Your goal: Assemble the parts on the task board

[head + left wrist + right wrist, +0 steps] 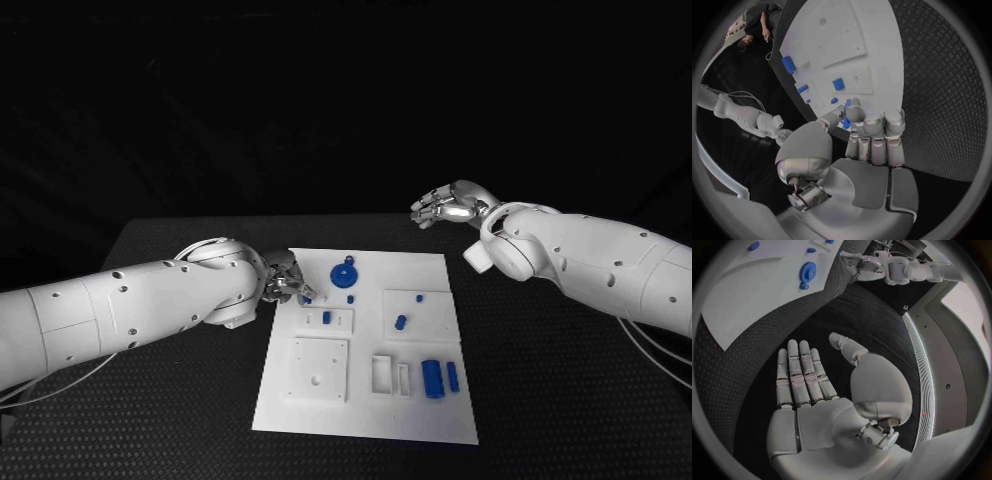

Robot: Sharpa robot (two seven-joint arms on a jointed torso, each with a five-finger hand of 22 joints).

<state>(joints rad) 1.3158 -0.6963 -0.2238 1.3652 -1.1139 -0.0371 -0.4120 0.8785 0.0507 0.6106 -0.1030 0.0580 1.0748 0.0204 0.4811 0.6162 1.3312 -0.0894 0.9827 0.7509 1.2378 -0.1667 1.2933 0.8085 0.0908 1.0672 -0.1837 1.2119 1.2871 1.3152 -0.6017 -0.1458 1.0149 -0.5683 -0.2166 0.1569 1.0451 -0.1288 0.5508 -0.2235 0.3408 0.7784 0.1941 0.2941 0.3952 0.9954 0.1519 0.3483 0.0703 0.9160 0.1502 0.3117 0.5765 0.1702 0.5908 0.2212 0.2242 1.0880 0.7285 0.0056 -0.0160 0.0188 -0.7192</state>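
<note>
Robotics laboratory test cell. A black textured table [173, 400] stands against a dark backdrop and carries a white task board [368, 400] with recessed fixtures and small blue parts [343, 275]. Two white robot arms [130, 310] with loose cabling flank the board, marking a benchmarking setup rather than a home or shop.

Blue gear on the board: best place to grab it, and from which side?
Judging by pose: the blue gear lies flat on the task board, so come straight down and pinch across its toothed rim. The right hand, open beyond the board's far edge, has the clearer approach.
</note>
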